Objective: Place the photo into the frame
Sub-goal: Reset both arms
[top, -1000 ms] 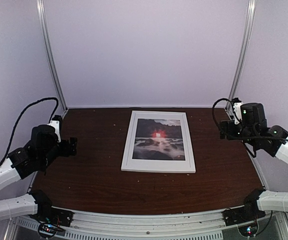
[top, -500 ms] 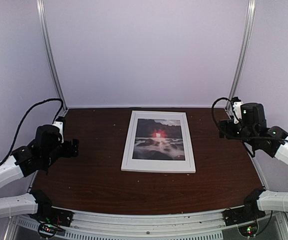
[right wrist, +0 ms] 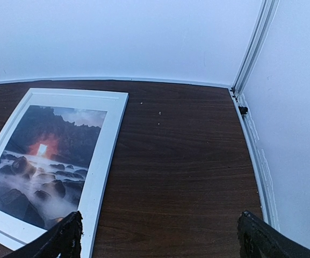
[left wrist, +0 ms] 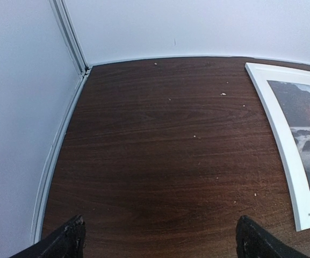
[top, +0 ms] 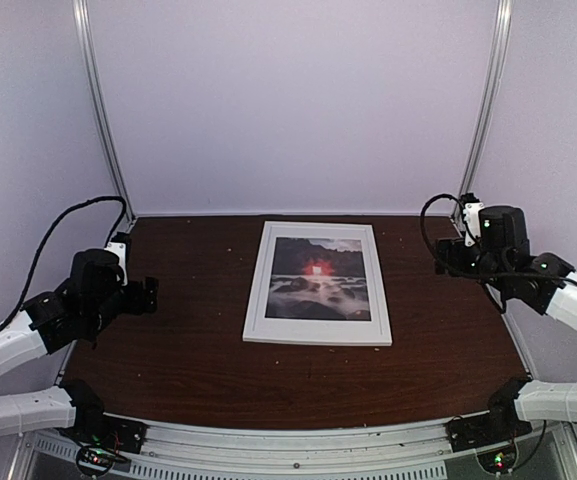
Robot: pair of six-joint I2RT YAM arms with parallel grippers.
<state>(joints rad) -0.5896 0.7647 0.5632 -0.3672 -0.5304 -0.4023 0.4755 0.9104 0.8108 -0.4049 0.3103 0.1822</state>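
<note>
Photo (top: 318, 279) lies in frame (top: 318, 332); left tool (top: 146, 294) and right tool (top: 446, 258) hang released, empty. A careless sweep could shunt the frame.

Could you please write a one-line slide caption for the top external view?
Photo lies in the frame on the table; left gripper and right gripper open, off to the sides.

Spread jaws, frame (left wrist: 279, 134) in the middle
</note>
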